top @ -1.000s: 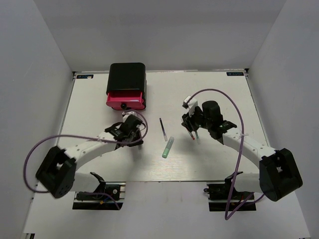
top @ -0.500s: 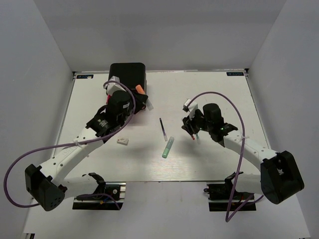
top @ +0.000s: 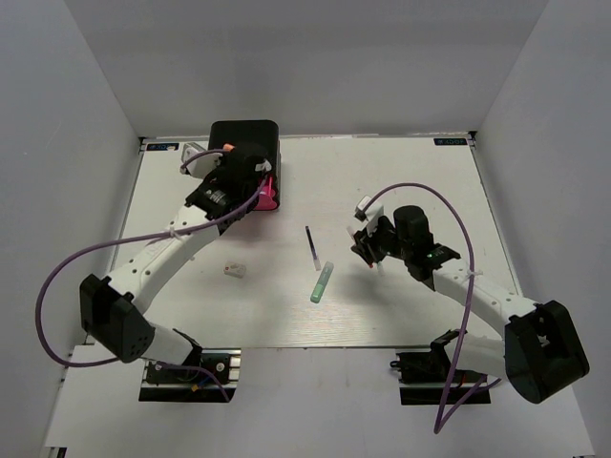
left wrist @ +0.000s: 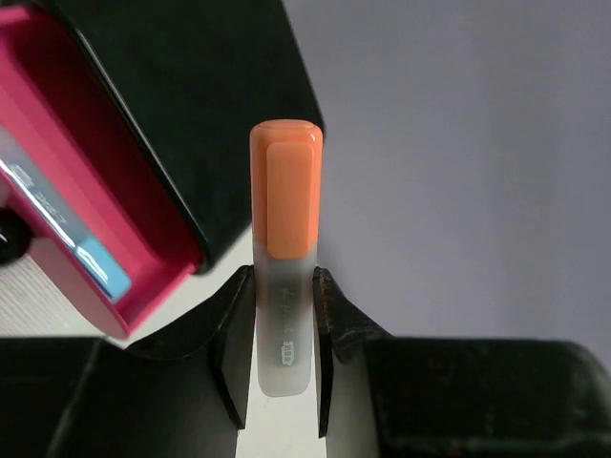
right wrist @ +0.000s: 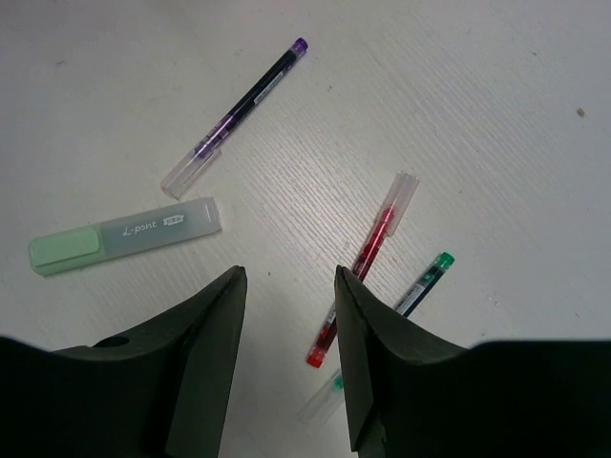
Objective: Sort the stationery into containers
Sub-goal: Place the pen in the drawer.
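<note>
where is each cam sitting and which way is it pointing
top external: above and behind the bases, looking down on the table; both arms show.
left wrist: on the left gripper, facing the black cabinet and open pink drawer; fingers clamp the orange-capped marker.
right wrist: on the right gripper, facing down at the table; open fingers show.
shared: mint green marker in top and right wrist.

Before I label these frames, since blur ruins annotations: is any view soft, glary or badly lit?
Top external: sharp, evenly lit, only faint shadows on the table. Left wrist: orange-capped marker crisp, no glare, dark foreground nearly featureless. Right wrist: red pen and mint marker sharp, shadows soft.
</note>
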